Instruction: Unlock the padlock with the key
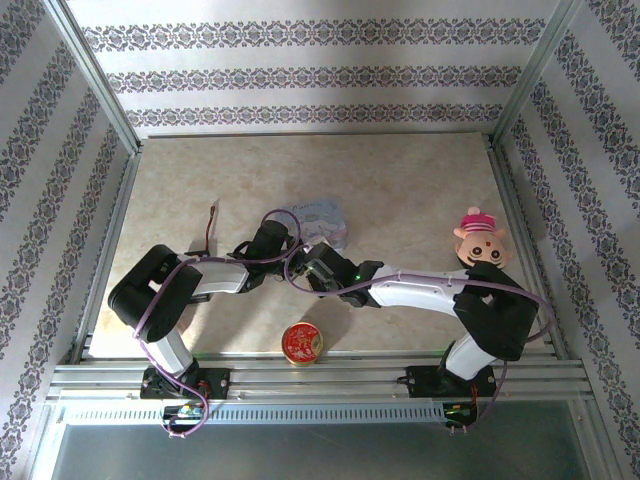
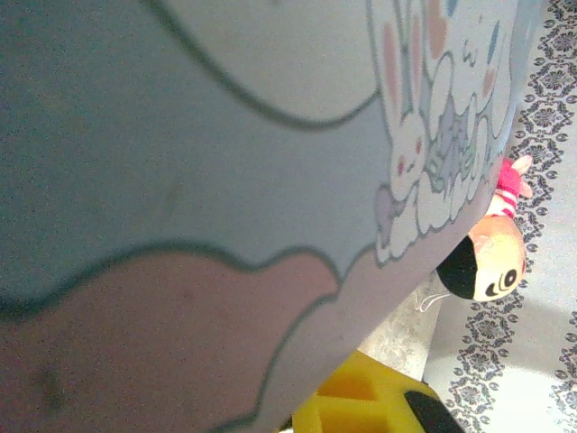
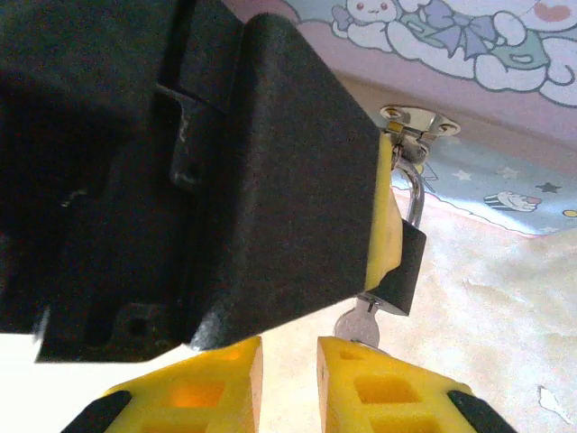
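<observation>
Fingers (image 3: 379, 392) of your right gripper (image 3: 288, 350) sit nearest in the right wrist view. They are yellow, cut off by the bottom edge, and parted by a narrow gap with nothing between them. Just past one fingertip, the key (image 3: 360, 326) hangs from the underside of the padlock (image 3: 407, 271). You can make out its rounded silver head; the blade is hidden inside the lock.

Your left gripper (image 3: 386, 236) looms as a large black block across most of that view, pressed together on the padlock. One yellow pad shows against the lock's face, and the other finger is hidden behind it. The shackle (image 3: 416, 194) runs up through a metal hasp (image 3: 418, 122) on the pastel box (image 3: 487, 54), whose top is cut off.

Overhead, a red tin (image 1: 301, 343) sits near the arm bases. Beyond it, both grippers meet at the box's near side, covering lock and key. A plush doll (image 1: 480, 237) lies well apart to the right.
</observation>
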`<state>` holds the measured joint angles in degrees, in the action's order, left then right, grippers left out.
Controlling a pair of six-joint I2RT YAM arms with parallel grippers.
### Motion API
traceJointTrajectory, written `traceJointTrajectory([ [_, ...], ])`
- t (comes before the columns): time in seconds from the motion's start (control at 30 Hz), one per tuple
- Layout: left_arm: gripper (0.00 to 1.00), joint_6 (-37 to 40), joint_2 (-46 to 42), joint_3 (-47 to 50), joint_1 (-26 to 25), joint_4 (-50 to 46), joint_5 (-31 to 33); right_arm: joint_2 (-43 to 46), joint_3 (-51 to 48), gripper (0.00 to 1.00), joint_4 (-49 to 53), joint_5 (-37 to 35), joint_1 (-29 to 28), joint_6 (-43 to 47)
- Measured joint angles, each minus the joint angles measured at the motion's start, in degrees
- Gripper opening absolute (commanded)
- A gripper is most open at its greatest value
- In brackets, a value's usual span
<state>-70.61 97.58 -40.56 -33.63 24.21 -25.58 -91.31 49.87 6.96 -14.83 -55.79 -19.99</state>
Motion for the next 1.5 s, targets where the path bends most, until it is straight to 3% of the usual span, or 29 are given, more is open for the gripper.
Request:
traceJointTrajectory([
  [0.9,0.0,0.7,1.2,0.0,0.0,2.1,0.6,-4.2,-0.3,0.16,-2.7,-5.6,-0.7,2.0],
  [1.5,0.0,0.0,1.2,0.1,0.0,2.6,0.3,2.1,-7.7,0.16,-6.5,-5.8,-0.7,3.8],
])
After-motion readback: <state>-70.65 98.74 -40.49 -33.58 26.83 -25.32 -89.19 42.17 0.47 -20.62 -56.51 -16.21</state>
